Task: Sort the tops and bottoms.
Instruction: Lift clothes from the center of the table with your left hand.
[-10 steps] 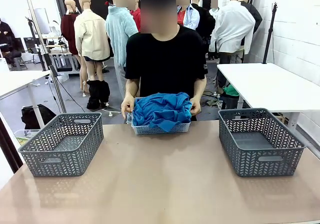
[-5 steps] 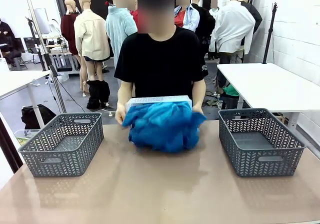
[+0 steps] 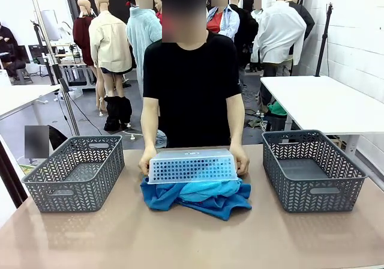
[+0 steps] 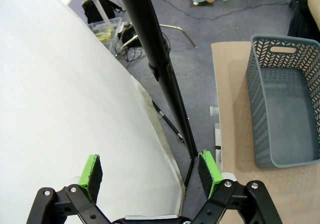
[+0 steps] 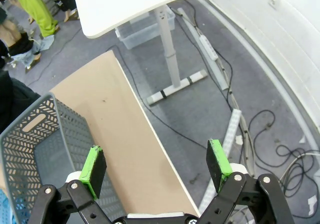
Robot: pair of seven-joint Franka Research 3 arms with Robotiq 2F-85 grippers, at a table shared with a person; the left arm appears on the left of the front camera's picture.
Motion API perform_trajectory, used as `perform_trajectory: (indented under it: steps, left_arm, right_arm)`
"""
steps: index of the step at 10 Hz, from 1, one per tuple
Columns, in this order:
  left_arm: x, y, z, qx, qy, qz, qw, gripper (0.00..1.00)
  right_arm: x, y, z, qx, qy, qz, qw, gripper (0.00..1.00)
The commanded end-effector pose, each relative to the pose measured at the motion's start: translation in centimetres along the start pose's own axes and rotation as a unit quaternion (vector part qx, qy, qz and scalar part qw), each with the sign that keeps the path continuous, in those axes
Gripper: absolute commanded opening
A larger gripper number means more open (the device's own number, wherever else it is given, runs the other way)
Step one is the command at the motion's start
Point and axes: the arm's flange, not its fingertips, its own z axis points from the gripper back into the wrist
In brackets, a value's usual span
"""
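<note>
A heap of blue tops (image 3: 198,196) in turquoise and royal blue lies on the table's middle, near the far edge. A person holds an upturned pale basket (image 3: 192,166) with both hands directly over the heap. No bottoms can be told apart in the pile. My left gripper (image 4: 150,170) is open, off the table's left side above the floor and a black pole. My right gripper (image 5: 156,167) is open too, hanging over the table's right edge beside the grey basket (image 5: 37,149).
Two grey lattice baskets stand on the table, one at the left (image 3: 75,172) and one at the right (image 3: 311,169), both with nothing inside. The left one also shows in the left wrist view (image 4: 285,104). A white table (image 3: 324,101) stands behind on the right.
The person tipped the pale basket upside down, and the blue clothes dropped out onto the table. The basket now rests low over the heap. Neither gripper changed.
</note>
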Motion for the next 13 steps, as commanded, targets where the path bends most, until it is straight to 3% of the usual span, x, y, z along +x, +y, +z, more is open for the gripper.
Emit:
perform_trajectory:
  steps: [1, 13]
  left_arm:
    - [-0.01, -0.03, 0.10, 0.005, 0.001, 0.005, 1.000, 1.00]
    - [-0.01, -0.03, 0.10, 0.005, 0.001, 0.005, 1.000, 1.00]
  right_arm:
    - [-0.04, -0.08, 0.09, 0.001, 0.004, -0.003, 1.000, 1.00]
    - [-0.04, -0.08, 0.09, 0.001, 0.004, -0.003, 1.000, 1.00]
